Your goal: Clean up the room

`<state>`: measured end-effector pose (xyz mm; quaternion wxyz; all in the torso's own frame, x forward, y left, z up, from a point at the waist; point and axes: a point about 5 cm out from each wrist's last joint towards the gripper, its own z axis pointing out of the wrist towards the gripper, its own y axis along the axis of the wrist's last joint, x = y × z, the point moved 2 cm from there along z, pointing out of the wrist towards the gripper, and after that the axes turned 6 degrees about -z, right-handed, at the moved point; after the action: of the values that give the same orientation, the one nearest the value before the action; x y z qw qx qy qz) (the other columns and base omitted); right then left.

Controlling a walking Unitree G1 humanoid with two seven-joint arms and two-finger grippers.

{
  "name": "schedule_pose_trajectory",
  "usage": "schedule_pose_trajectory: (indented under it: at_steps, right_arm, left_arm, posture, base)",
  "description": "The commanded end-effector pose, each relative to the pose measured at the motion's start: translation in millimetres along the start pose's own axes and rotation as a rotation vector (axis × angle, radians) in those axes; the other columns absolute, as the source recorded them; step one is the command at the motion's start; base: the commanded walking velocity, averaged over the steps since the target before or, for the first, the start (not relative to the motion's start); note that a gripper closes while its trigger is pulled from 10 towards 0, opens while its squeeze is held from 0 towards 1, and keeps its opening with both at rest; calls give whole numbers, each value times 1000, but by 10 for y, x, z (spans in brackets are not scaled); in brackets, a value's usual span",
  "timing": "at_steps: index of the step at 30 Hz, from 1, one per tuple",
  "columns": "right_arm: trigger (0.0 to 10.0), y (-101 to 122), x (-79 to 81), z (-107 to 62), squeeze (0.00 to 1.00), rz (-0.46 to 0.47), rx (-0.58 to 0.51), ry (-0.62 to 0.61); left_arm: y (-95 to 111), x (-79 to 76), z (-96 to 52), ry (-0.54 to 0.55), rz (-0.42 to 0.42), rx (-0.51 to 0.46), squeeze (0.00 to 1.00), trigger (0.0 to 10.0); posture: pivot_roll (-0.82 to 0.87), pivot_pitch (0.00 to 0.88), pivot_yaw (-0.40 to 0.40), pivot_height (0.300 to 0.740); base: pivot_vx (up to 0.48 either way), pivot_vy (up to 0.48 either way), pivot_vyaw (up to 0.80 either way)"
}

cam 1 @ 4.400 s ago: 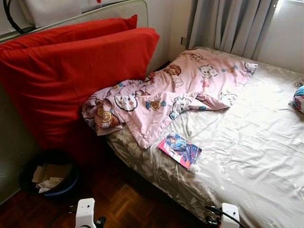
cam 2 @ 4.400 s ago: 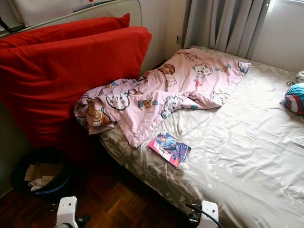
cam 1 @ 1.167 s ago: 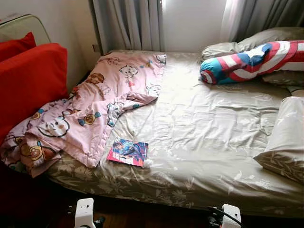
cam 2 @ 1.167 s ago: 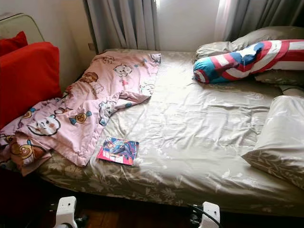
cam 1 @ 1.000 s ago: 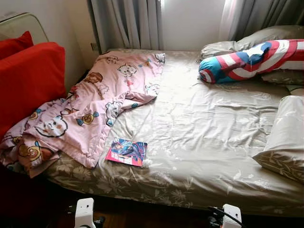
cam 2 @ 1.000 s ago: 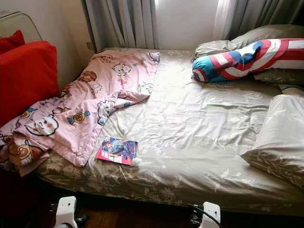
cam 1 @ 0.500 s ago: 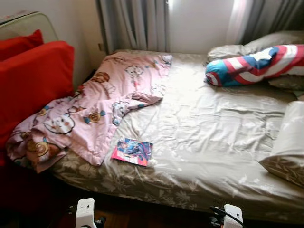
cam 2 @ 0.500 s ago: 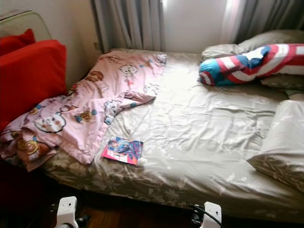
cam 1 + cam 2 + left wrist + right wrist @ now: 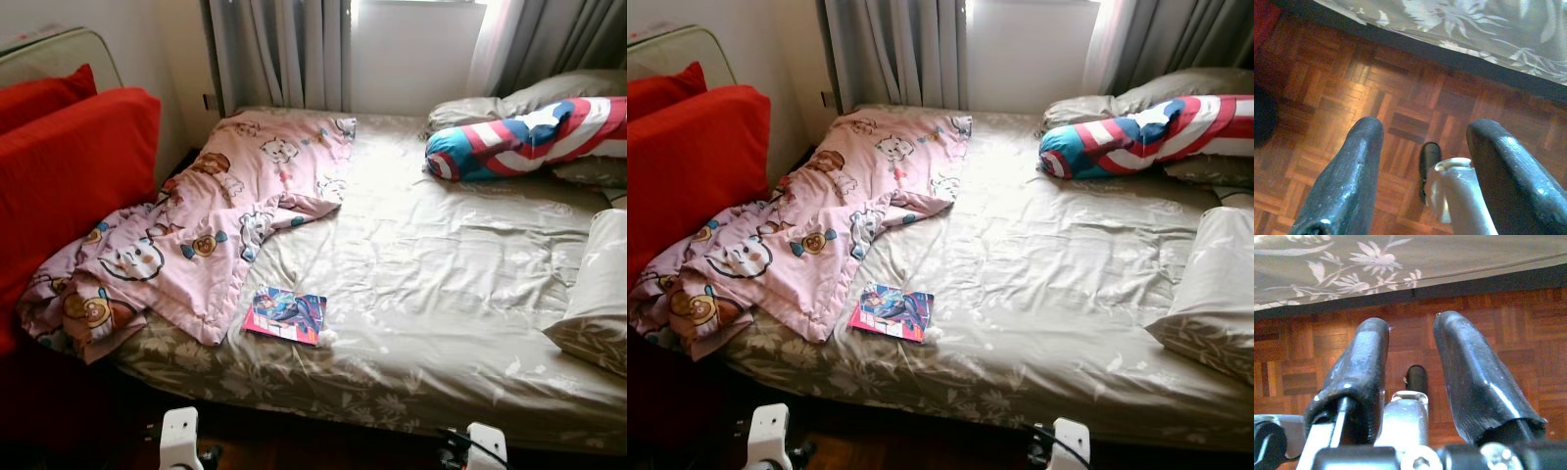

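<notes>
A pink cartoon-print blanket (image 9: 211, 220) lies crumpled over the left part of the bed and hangs off its left corner. Beside the blanket's lower edge, a colourful comic book (image 9: 286, 315) lies flat near the front edge of the beige floral sheet (image 9: 431, 294). Both arms hang low in front of the bed. My left gripper (image 9: 1425, 128) is open above the parquet floor with nothing between its fingers. My right gripper (image 9: 1411, 323) is also open and empty, just below the sheet's hem.
A red, white and blue bolster (image 9: 529, 137) and grey pillows (image 9: 509, 98) lie at the bed's far right, and a beige pillow (image 9: 600, 294) at the right edge. Big red cushions (image 9: 69, 176) lean at the left. Curtains (image 9: 279, 54) hang behind. Parquet floor (image 9: 1400, 93) runs along the bed's front.
The camera swung right from the red cushions and a bin to face the bed, then shifted slightly. Nothing on the bed has moved, and both arms still hang low.
</notes>
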<state>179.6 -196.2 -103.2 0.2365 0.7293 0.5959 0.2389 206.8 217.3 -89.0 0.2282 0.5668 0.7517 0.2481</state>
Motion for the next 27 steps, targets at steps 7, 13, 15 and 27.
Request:
schedule_pose_trajectory:
  at_steps: [7, 13, 15, 27]
  right_arm:
    - [10000, 14, 73, 10, 0, 4, -6, 18]
    - [10000, 15, 76, 11, 0, 4, -7, 18]
    - [10000, 16, 77, 11, 0, 4, -7, 18]
    - [10000, 18, 79, 12, 0, 3, -8, 20]
  left_arm:
    - [-10, 71, -7, 18, 5, 11, 0, 10000]
    - [-9, 73, -7, 18, 6, 11, 0, 10000]
    - [-8, 73, -7, 18, 6, 11, 0, 10000]
    - [-6, 73, -7, 18, 7, 10, 0, 10000]
  posture:
    - [54, 0, 2, 740]
    - [54, 0, 2, 740]
    - [54, 0, 2, 740]
    - [54, 0, 3, 740]
  base:
    - [0, 147, 0]
    - [0, 337, 0]
    - [0, 337, 0]
    - [0, 275, 0]
